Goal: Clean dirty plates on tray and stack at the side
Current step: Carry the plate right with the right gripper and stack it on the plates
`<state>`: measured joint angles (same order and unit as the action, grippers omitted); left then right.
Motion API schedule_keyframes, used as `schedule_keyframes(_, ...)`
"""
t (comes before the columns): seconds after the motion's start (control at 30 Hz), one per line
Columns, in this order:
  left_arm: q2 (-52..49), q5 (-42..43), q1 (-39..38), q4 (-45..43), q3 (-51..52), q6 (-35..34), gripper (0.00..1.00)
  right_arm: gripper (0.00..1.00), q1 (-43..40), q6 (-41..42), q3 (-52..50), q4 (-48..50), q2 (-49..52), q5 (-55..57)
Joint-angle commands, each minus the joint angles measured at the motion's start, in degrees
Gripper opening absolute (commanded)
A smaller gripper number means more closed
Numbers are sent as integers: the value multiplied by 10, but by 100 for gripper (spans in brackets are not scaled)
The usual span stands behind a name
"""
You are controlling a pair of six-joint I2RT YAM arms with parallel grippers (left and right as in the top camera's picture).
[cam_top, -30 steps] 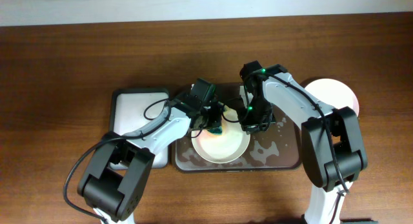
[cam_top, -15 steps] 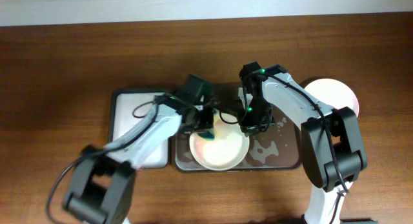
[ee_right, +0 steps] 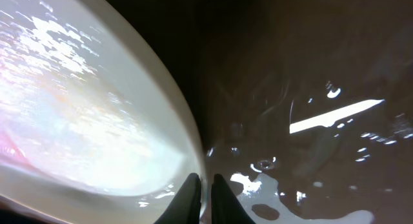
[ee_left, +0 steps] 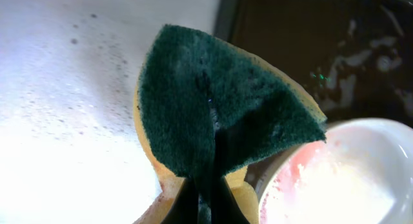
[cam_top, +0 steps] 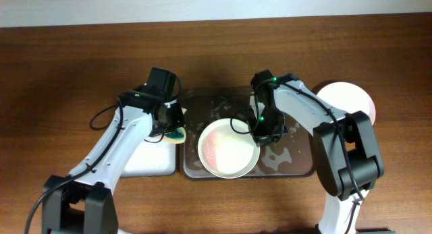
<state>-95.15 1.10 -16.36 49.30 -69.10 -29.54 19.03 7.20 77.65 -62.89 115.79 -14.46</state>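
2 plates are seen. 1 smeared plate [cam_top: 228, 150], stained pink, lies flat in the tray [cam_top: 297, 163], left of its middle. 1 pale plate [cam_top: 347, 99] rests on the table [cam_top: 67, 59] just past the tray's right end. The tray's long axis runs left to right. The smeared plate's right rim is pinched by the right gripper [ee_right: 203, 192], its jaws nearly together. A green-and-yellow sponge [ee_left: 219, 108] is clamped in the left gripper [ee_left: 206, 198] over the right edge of the white tray [ee_left: 64, 121].

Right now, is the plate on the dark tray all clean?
No, pink sauce smears show on the plate lying on the tray.
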Motion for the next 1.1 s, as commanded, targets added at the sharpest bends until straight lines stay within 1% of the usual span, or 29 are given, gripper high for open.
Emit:
schedule_keyframes(0.0, 2, -14, 8, 0, 14, 9, 0, 9, 4, -3, -21, 13, 0, 1)
schedule_keyframes(0.07, 2, -14, 8, 1, 16, 9, 0, 4, 4, -3, -21, 17, 0, 0)
schedule_keyframes(0.23, 2, -16, 8, 4, 16, 9, 0, 4, 4, -3, -20, 20, 0, -1)
schedule_keyframes(0.3, 2, -30, 8, 8, 16, 9, 0, 4, 2, -3, -13, 21, -7, -1)
schedule_keyframes(0.43, 2, -52, 9, 18, 16, 10, 0, 4, -14, -3, 14, 18, -58, 25)
schedule_keyframes(0.5, 2, -53, 9, 17, 16, 10, 0, 4, -15, -3, 20, 18, -92, 68)
schedule_keyframes(0.63, 1, -55, 13, 7, 16, 68, 0, 4, -14, -3, 21, 9, -156, 159)
schedule_keyframes(0.73, -5, -57, 31, 7, 16, 70, 0, 4, -14, 30, 21, -1, -198, 262)
schedule_keyframes(0.83, -13, -56, 49, 5, 16, 79, 0, 4, -10, 50, 21, -3, -224, 319)
schedule_keyframes(1.0, -41, -54, 64, 0, 16, 141, 0, 4, 52, 61, 21, 4, -251, 439)
schedule_keyframes(1.07, -55, -54, 64, -2, 16, 145, 0, 4, 82, 68, 21, 4, -251, 493)
